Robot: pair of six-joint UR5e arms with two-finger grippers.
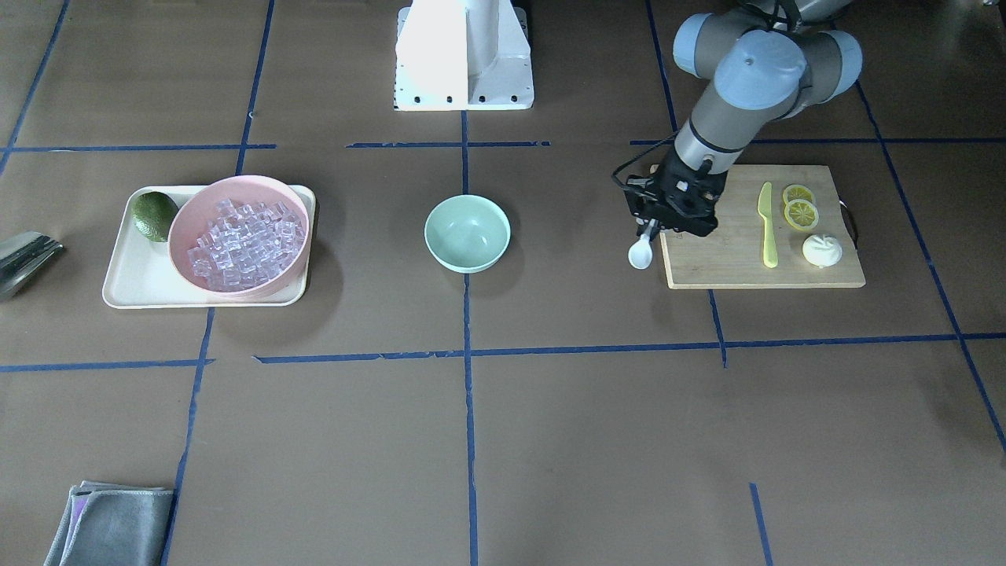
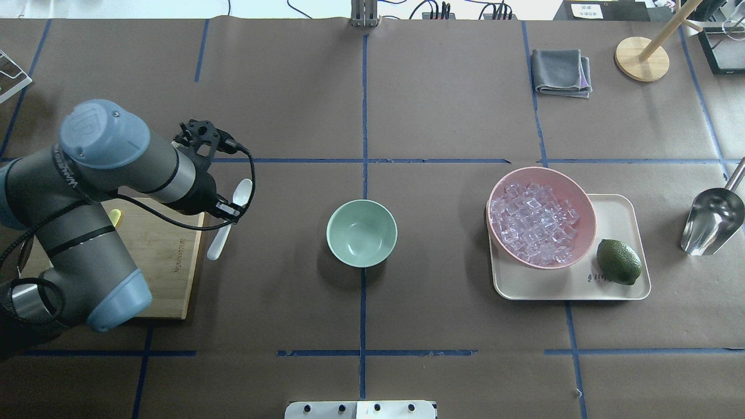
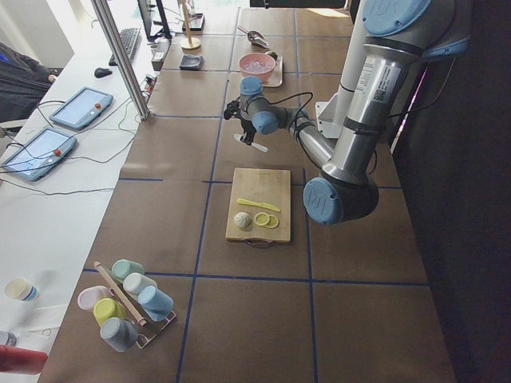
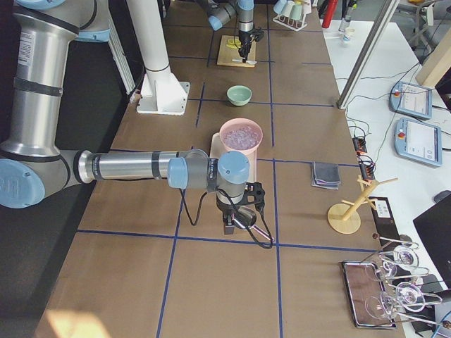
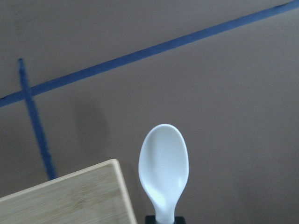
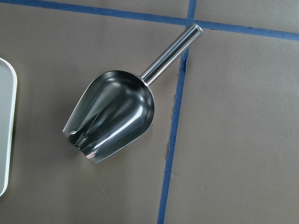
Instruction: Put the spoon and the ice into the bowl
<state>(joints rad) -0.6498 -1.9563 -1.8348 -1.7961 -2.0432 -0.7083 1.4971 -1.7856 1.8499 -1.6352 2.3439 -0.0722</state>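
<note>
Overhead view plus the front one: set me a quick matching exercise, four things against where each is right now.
Things:
1. spoon
2. ice
3. metal scoop
4. yellow-green knife

Places:
A. in the pink bowl
B. on the cutting board
C. in the left gripper, which is shut on it
D. on the table, apart from the tray

Pairs: 1-C, 2-A, 3-D, 4-B

green bowl point(image 4: 239, 101), pink bowl point(image 4: 241, 148), grey cloth point(image 4: 325, 174)
</note>
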